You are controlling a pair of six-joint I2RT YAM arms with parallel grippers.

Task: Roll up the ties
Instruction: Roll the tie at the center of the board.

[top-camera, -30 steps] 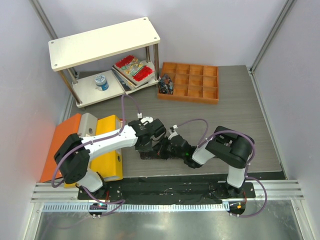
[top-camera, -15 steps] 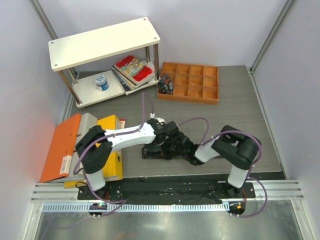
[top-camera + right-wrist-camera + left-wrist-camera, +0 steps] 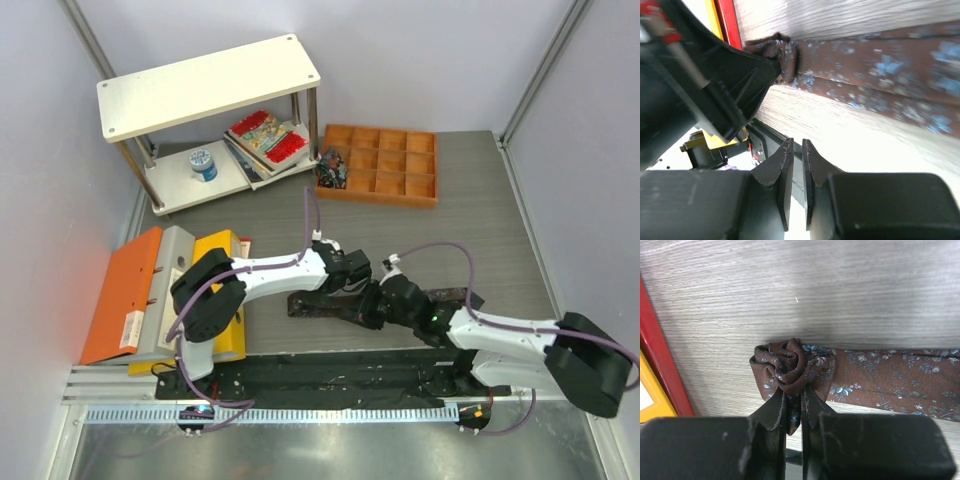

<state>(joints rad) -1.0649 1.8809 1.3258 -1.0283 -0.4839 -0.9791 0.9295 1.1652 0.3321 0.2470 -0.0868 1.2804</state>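
One long, dark brown fabric necktie with small bluish flowers (image 3: pixel 890 382) lies on the grey wood-grain table (image 3: pixel 480 230), on the near side of the orange wooden compartment tray (image 3: pixel 380 199) and well apart from it. Its loose length runs off toward the tray's right-hand end. A second ago only a short dark patch showed beneath both wrists. Since then the left arm has reached out and the right arm has unfolded low along the table, so more of the flat strip now shows. The left gripper (image 3: pixel 794 401) is clenched on the tight, rosette-like coil (image 3: pixel 787 360) at the tie's end, with fabric pinched between its fingers. The right gripper (image 3: pixel 796 146), just beside that coil, has its fingers drawn almost together on nothing. I judge the roll barely begun, with most of the length yet to wind. No brand or writing can be read: the white label (image 3: pixel 130 325) on the orange binder (image 3: pixel 118 290), far left of the tray, is too small.
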